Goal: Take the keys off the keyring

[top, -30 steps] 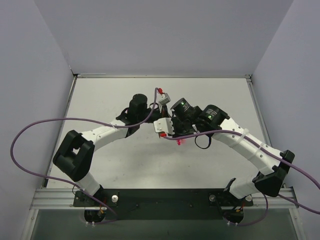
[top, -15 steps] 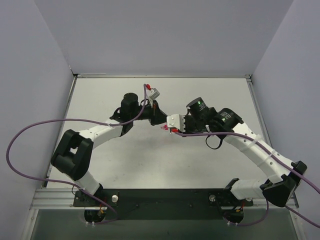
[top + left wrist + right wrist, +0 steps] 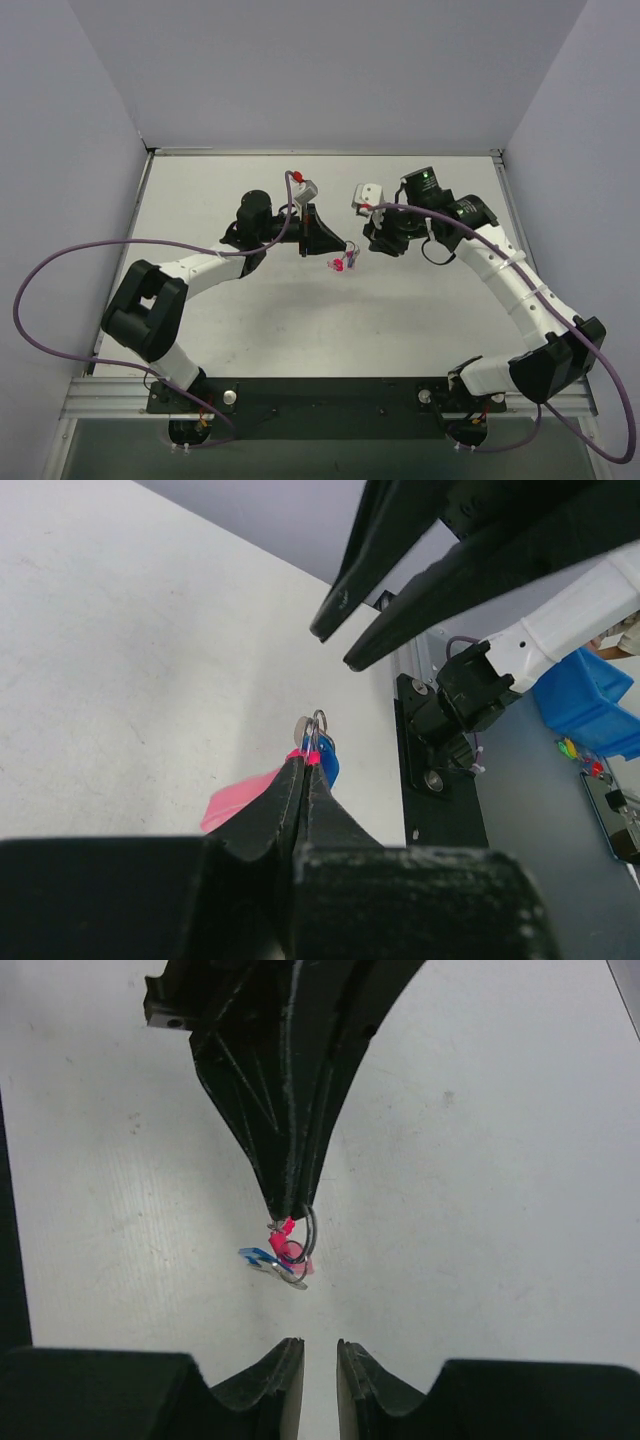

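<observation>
From above we look down on the tabletop (image 3: 300,315); close wrist views face each other, sharing the keys (image 3: 325,763).

The left fingers (image 3: 285,802) hide most of the keys (image 3: 327,764), too bunched to count.

Matt black plastic, faintly ridged and dull-edged, forms the fingers of the left gripper (image 3: 305,768) and right gripper (image 3: 320,1345). The keys (image 3: 283,1253) carry glossy plastic heads, bright pink and one blue, with a short blade of bare shiny metal. The keyring (image 3: 314,1228) is thin, polished silvery wire. The white table (image 3: 500,1160) looks matt and finely grainy. The arms (image 3: 200,268) wear smooth, glossy white plastic shells over satin-black joints. Their purple cables (image 3: 120,244) have a smooth, rubbery sheath. A grooved rail (image 3: 110,398) of brushed silvery metal edges the table, and a blue bin (image 3: 590,695) appears to be shiny plastic.
</observation>
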You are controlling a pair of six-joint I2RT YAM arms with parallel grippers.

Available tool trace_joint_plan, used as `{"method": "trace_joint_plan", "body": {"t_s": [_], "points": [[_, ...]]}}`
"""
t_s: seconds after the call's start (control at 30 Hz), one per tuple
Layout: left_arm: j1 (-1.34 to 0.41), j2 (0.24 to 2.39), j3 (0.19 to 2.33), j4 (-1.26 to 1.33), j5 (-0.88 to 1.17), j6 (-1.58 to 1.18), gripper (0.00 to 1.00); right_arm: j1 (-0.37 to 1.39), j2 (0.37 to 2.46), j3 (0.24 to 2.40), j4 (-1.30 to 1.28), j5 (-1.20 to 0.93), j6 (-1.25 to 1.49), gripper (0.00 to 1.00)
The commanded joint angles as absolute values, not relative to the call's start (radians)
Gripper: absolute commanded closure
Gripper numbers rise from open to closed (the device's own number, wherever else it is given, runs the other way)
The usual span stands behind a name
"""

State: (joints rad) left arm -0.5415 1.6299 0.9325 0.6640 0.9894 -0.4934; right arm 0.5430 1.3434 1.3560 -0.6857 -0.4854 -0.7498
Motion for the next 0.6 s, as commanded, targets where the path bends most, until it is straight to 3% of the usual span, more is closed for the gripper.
{"method": "trace_joint_plan", "body": {"t_s": [0.0, 0.23, 0.57], "points": [[-0.548, 1.58, 0.939, 0.741, 1.032, -0.492, 1.0, 0.47, 1.379, 1.419, -0.666, -0.796, -0.618, 0.78], [-0.551, 1.574, 0.942, 0.724, 1.031, -0.48, 1.0, 0.414, 1.44, 1.437, -0.666, -1.037, -0.528, 0.76], [-0.552, 1.565, 0.937, 0.73, 1.038, -0.482, 1.0, 0.387, 1.48, 1.425, -0.655, -1.054, -0.509, 0.78]]}}
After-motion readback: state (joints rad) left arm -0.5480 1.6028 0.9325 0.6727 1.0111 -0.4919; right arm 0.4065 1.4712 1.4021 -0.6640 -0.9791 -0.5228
